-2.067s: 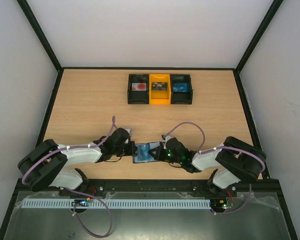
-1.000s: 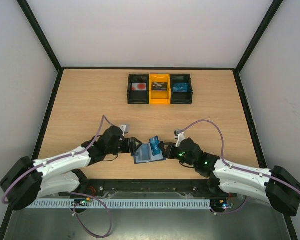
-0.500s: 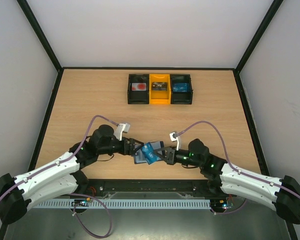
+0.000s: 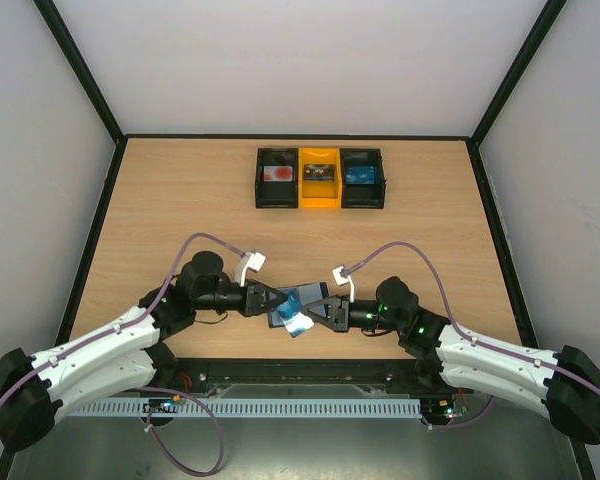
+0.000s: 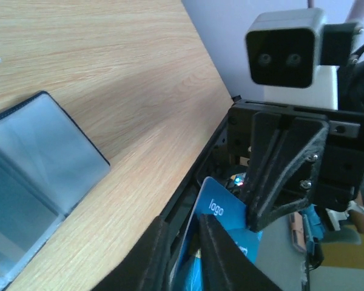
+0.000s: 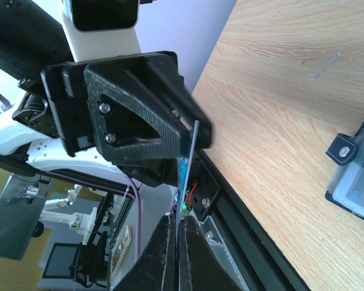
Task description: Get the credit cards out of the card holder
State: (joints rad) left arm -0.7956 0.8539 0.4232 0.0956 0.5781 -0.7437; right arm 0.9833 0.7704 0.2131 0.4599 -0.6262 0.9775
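Observation:
A bright blue credit card (image 4: pixel 298 306) hangs well above the table's near middle, gripped from one side. My right gripper (image 6: pixel 178 245) is shut on its one end; there the card (image 6: pixel 185 163) shows edge-on. My left gripper (image 5: pixel 185 245) has its fingers closing on either face of the card (image 5: pixel 221 212), which reads "logo". The open card holder (image 4: pixel 276 319) lies flat on the wood under the two grippers. Its pale grey-blue pockets (image 5: pixel 30 170) fill the left of the left wrist view. A dark corner of it with a tab (image 6: pixel 346 151) shows in the right wrist view.
Three small bins stand in a row at the back: black (image 4: pixel 277 178), yellow (image 4: pixel 319 177) and black (image 4: pixel 362 178), each with something inside. The table's black near edge (image 6: pixel 255 230) runs just below the grippers.
The right gripper lifted the blue card off the holder and turned it toward the left arm. The left gripper moved in and narrowed its jaws around the card.

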